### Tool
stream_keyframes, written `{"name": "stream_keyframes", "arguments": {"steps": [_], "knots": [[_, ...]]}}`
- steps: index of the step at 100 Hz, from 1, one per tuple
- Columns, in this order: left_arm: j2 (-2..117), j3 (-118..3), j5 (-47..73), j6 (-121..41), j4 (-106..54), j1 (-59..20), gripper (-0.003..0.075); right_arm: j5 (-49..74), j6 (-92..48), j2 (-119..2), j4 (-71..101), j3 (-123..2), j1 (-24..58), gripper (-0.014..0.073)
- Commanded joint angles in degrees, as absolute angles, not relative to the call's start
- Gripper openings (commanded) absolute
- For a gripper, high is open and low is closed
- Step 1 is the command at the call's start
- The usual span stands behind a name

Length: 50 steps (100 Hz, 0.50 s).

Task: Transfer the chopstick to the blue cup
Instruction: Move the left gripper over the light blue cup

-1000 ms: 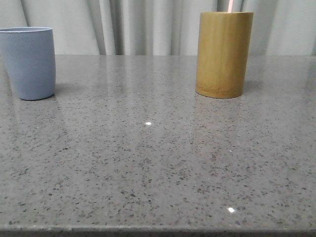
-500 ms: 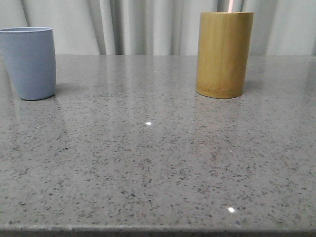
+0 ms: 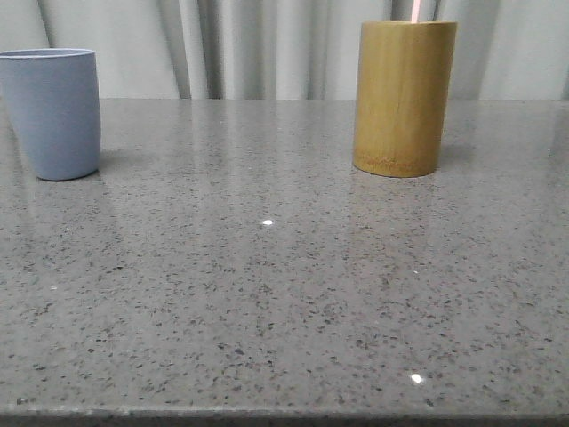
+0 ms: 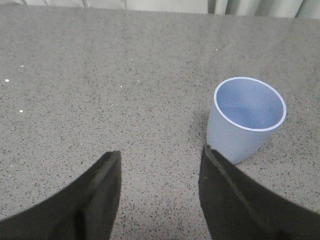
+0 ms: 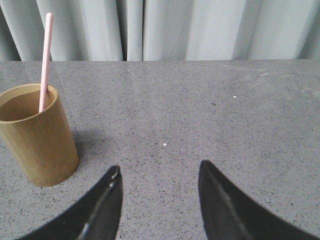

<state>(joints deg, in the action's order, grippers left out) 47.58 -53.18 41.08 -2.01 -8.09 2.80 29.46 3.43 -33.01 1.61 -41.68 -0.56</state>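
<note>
Counter [image 3: 267,294]: grey speckled stone, glossy, with small bright glints of light on it; pale pleated curtain [image 3: 267,44] hangs behind its far edge.

Blue cup [image 3: 53,111]: upright near the far left corner of the counter, at the left edge of the front view. Matte light blue-grey, tapered, no handle. Left wrist view looks down into its mouth [image 4: 249,117]; inside looks bare, nothing standing in it.

Bamboo cylinder [image 3: 403,96]: upright toward the far right of the counter, well apart from the blue cup. Yellow-brown, taller than the cup, casts a soft shadow on the counter beside it.

Chopstick [image 5: 45,60]: thin pale pink stick standing in the bamboo cylinder, leaning against the rim on one side, upper part sticking out above the rim. Lower part hidden inside the cylinder. In the front view just a short pink sliver [image 3: 416,10] shows above the rim, cut off by the frame top.

Left gripper [image 4: 159,160]: two dark fingers spread wide, nothing between them, bare counter in the gap. One finger [image 4: 235,195] overlaps the base of the blue cup in the view; contact cannot be told.

Right gripper [image 5: 159,172]: dark fingers spread apart, holding nothing, above bare counter. Bamboo cylinder [image 5: 37,135] stands off to one side of it, clear of the fingers.
</note>
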Motion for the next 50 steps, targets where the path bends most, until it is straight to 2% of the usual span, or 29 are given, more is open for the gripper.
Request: {"name": "stream_keyframes", "arguments": {"steps": [1,26,50], "knots": [[51.3,-58.4,40.8,-4.3,-10.0,2.8,0.0359,24.1,3.4,-33.6,1.8,-43.8,-0.7,0.0372],[63.3,-68.2,45.2,-9.1,-14.6,2.8,0.0417,22.4,3.4,-33.6,1.8,-43.8,-0.7,0.0372],[72.0,-76.1,48.8,-9.7,-15.6,2.2,0.0419,22.3,3.4,-33.6,1.8,-43.8,-0.7,0.0372]]}}
